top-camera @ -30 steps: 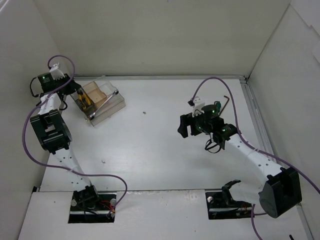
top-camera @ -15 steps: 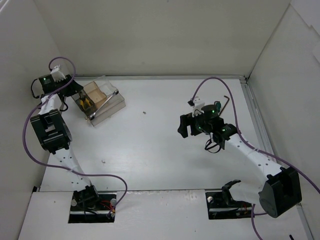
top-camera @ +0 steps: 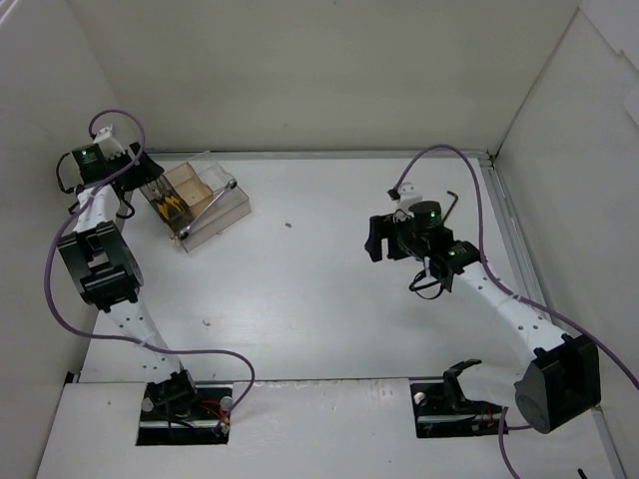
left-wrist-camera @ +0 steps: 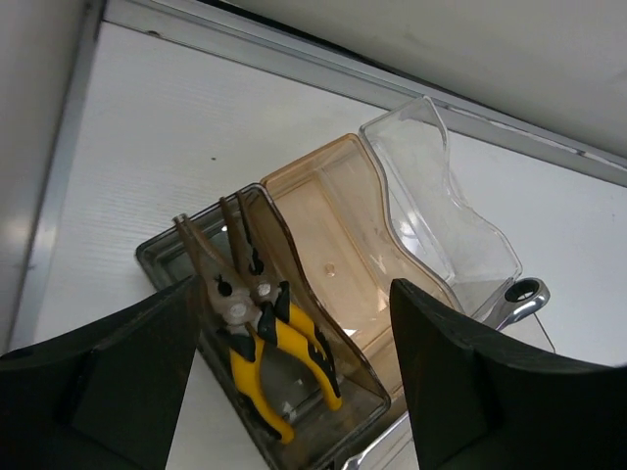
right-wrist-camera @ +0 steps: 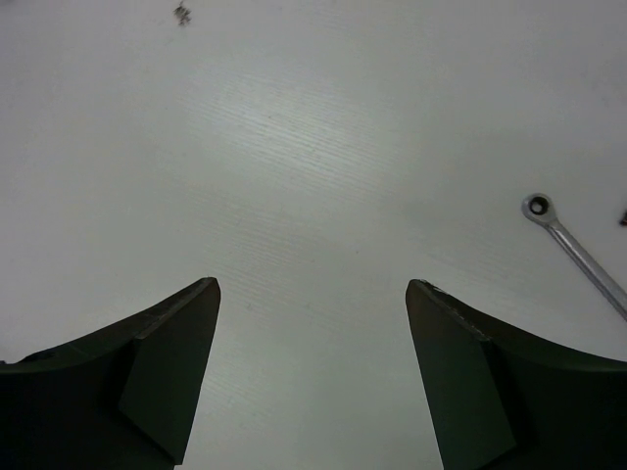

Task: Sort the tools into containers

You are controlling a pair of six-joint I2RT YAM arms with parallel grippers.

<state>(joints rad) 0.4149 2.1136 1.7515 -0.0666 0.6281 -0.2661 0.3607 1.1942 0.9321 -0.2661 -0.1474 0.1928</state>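
The left pincer (left-wrist-camera: 294,290) has drawn back toward 10 o'clock, spread wide and empty, above the yellow-handled pliers (left-wrist-camera: 247,358) lying in the grey compartment of the organiser tray (left-wrist-camera: 323,220). The right pincer (right-wrist-camera: 312,294), likewise agape and empty, has shifted toward 1 o'clock over the white counter (right-wrist-camera: 313,147). A silver wrench (right-wrist-camera: 583,257) lies at its 3 o'clock. White walls (top-camera: 319,70) enclose everything.

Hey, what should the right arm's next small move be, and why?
Probably slide the right gripper toward the silver wrench, seen at the right edge of its wrist view. Its jaws stand open over the table, holding nothing, and that wrench lies loose there, not yet sorted.
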